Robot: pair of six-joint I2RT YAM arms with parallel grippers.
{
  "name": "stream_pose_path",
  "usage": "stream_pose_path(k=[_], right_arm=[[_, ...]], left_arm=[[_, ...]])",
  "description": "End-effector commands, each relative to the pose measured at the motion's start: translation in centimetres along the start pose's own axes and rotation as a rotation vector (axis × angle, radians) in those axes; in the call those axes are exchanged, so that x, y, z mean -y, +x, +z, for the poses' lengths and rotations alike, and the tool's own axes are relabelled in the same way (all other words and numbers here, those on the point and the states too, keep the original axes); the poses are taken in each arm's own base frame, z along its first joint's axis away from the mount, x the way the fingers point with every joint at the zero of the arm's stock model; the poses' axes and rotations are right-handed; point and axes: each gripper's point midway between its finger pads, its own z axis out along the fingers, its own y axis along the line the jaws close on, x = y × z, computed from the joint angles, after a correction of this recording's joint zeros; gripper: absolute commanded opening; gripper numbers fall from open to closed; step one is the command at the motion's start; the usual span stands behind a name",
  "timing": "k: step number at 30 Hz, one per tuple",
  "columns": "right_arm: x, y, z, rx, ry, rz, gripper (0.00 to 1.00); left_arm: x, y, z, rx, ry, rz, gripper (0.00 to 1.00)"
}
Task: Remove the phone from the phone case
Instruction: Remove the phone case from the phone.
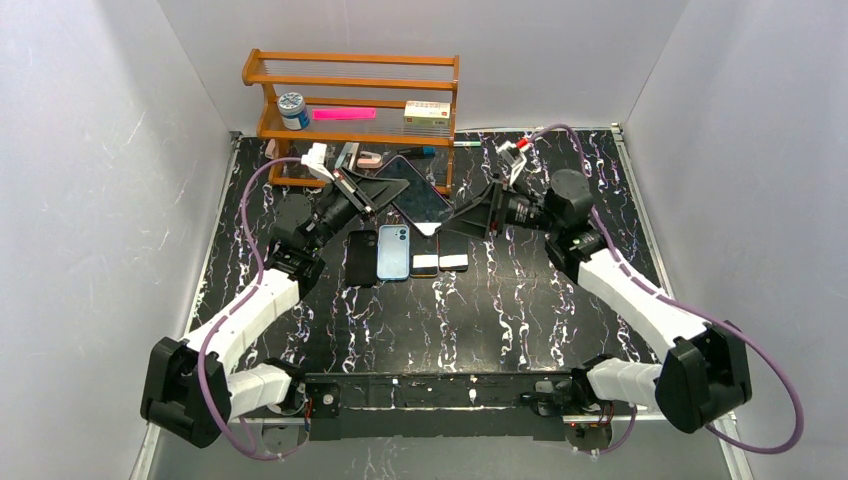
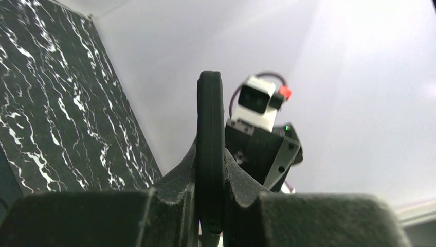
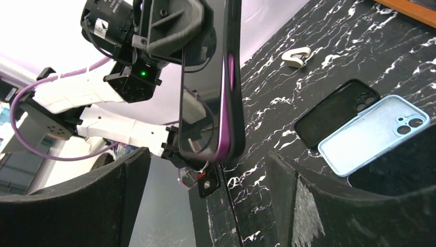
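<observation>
A phone (image 1: 418,197) with a dark screen and purple rim (image 3: 226,77) sits in a black phone case (image 3: 237,62) and hangs in the air above the table's back middle. My left gripper (image 1: 388,187) is shut on its far end. In the left wrist view the case's black edge (image 2: 211,134) stands upright between the closed fingers of the left gripper (image 2: 211,206). My right gripper (image 3: 205,159) is open at the phone's other end, one finger on each side, touching neither face. From above, the right gripper (image 1: 462,221) points at the left one.
Under the phone, an empty black case (image 1: 361,257), a light blue case (image 1: 393,251) and two more phones or cases (image 1: 425,262) lie in a row. A wooden rack (image 1: 350,75) with small items stands behind. A white clip (image 3: 295,55) lies on the marble table (image 1: 520,300).
</observation>
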Motion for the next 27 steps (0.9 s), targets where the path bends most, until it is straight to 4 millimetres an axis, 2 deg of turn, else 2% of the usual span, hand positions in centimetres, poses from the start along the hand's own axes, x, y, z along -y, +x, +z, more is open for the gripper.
stream_pose_path(k=[1,4,10,22,27], right_arm=[[-0.7,-1.3,-0.7,0.163,0.021,-0.018,0.89],[-1.6,-0.9,-0.6,0.205,-0.014,0.000,0.86],[-3.3,-0.1,1.6,0.211,-0.079,-0.012,0.78],[-4.7,-1.6,3.2,0.243,-0.139,-0.046,0.61],[-5.7,-1.8,3.3,0.250,-0.175,-0.054,0.59]], left_arm=[[3.1,-3.6,-0.7,0.202,0.059,-0.014,0.00],[3.4,-4.1,-0.9,0.229,0.062,-0.029,0.00],[4.0,-4.4,-1.2,0.262,0.072,-0.059,0.00],[4.8,-4.5,-2.5,0.306,0.092,-0.115,0.00],[5.0,-4.3,-2.6,0.304,0.097,-0.115,0.00]])
